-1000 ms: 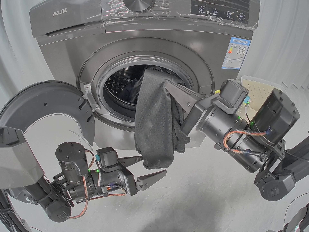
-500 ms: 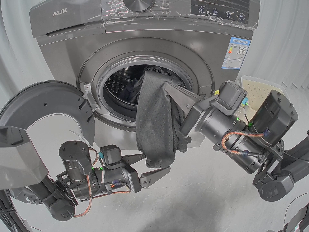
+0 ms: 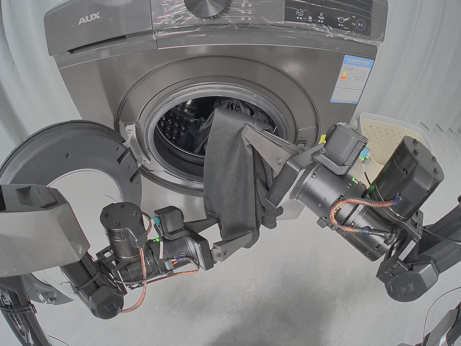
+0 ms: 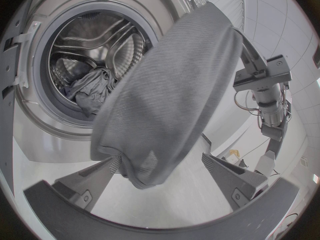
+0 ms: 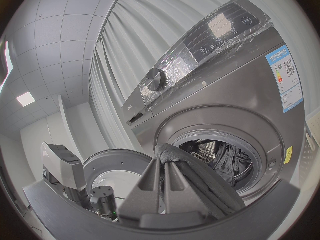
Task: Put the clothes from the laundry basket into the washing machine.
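We show the dark grey knitted garment point(image 3: 233, 183) as a long strip whose axis runs straight down from the right gripper point(image 3: 250, 133), which is pressed together on the cloth's upper fold. Just ahead of that gripper's fingertips lies the round drum opening point(image 3: 177, 121) of the grey front-loading washing machine point(image 3: 105, 82). The garment's top stands at the mouth of the opening, though we cannot tell whether it touches the rim, and the rest hangs outside, below the gripper. The left gripper point(image 3: 230, 232) sits at the strip's lower end with its fingers point(image 4: 96, 174) spread, one on either side of the hem. In the left wrist view the hem appears to touch one finger and hangs apart from the other. We judge the left gripper the nearer to the free end, so the coming move probably asks it to pinch the hem and carry it up and forward, towards the opening above it. More dark clothes point(image 4: 90, 90) lie inside the drum, beyond both grippers.
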Robot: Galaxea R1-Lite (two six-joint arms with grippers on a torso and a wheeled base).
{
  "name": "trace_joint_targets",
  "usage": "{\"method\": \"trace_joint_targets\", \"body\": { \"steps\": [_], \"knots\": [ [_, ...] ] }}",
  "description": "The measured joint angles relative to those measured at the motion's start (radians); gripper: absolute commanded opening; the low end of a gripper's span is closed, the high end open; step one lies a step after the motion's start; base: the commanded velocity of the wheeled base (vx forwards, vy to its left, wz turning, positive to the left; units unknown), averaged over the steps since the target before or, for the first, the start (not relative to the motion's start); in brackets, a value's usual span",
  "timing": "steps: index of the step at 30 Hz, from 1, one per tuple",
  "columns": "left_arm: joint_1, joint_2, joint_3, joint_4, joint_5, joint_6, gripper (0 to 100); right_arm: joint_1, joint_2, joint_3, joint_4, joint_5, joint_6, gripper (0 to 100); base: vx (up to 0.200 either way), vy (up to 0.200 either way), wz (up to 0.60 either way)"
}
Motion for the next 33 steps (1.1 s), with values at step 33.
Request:
{"method": "trace_joint_targets", "body": {
  "steps": [33],
  "knots": [
    [-0.04, -0.009, 0.016, -0.012, -0.017, -0.045, 100, 0.0, 0.023, -0.016, -0.01, 0.0, 0.0, 0, 0.0, 0.0, 0.0]
  ]
}}
